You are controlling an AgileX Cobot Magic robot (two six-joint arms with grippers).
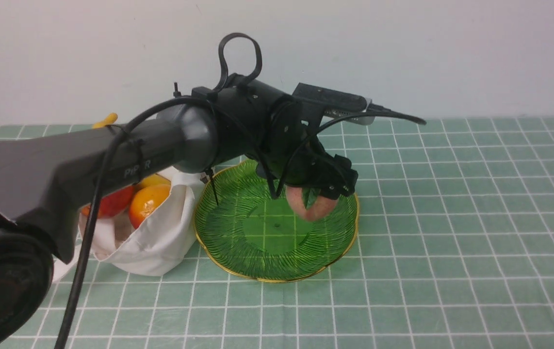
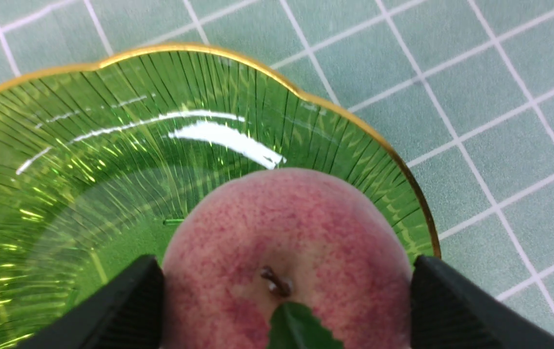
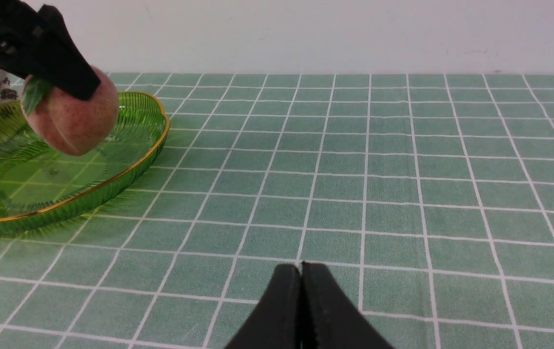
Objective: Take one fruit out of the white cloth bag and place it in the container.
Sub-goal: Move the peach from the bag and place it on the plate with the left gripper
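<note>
Above one green dish (image 1: pixel 277 242): left tool (image 2: pixel 286 291) gripping one peach (image 2: pixel 286 232).

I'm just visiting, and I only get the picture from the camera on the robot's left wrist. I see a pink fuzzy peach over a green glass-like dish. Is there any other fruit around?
Observer: Yes. The front view shows a round orange and a shiny red apple in a soft white cloth bag.
Operator: Where is that bag compared with the dish?
Observer: Just to the left of the green scalloped dish, by the front view.
Operator: And what is the robot's other hand doing?
Observer: The right wrist view shows the black right gripper with its fingertips together, away from the pink peach.
</note>
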